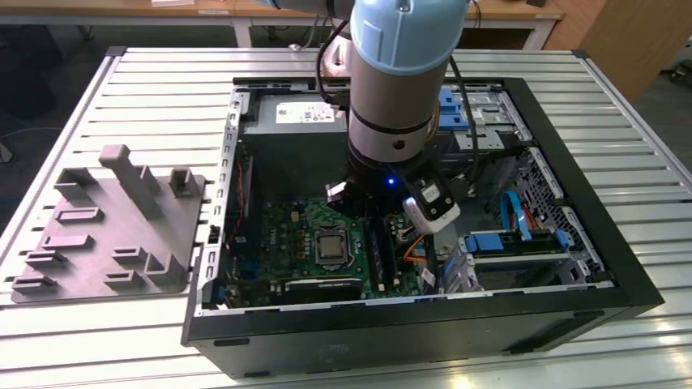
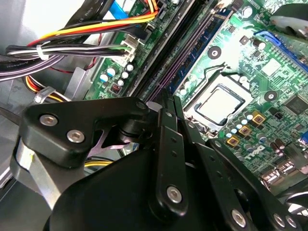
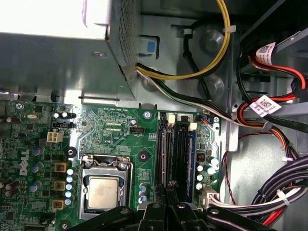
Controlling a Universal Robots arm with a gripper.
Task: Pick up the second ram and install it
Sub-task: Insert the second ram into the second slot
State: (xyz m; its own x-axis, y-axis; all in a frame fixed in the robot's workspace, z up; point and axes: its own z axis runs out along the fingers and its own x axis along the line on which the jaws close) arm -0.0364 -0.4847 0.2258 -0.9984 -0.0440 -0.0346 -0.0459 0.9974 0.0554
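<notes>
The second ram [image 2: 185, 55] is a thin dark stick standing on edge along one of the memory slots of the motherboard [image 1: 292, 235]; it is also in the first wrist view [image 3: 172, 154]. My gripper [image 2: 167, 102] reaches down into the open computer case, and its fingers are drawn together on that stick. The fingertips [image 3: 172, 185] sit right over the slot, beside the processor socket [image 3: 103, 192]. In the exterior view the gripper [image 1: 370, 220] hangs below the arm's wrist, above the slots.
A grey plastic block [image 1: 108, 227] with slots and posts lies on the table at the exterior view's left. The black case wall [image 1: 433, 324] rings the board. Bundled cables [image 3: 269, 192] run close beside the slots, and a metal power supply box [image 3: 62, 43] stands past the board.
</notes>
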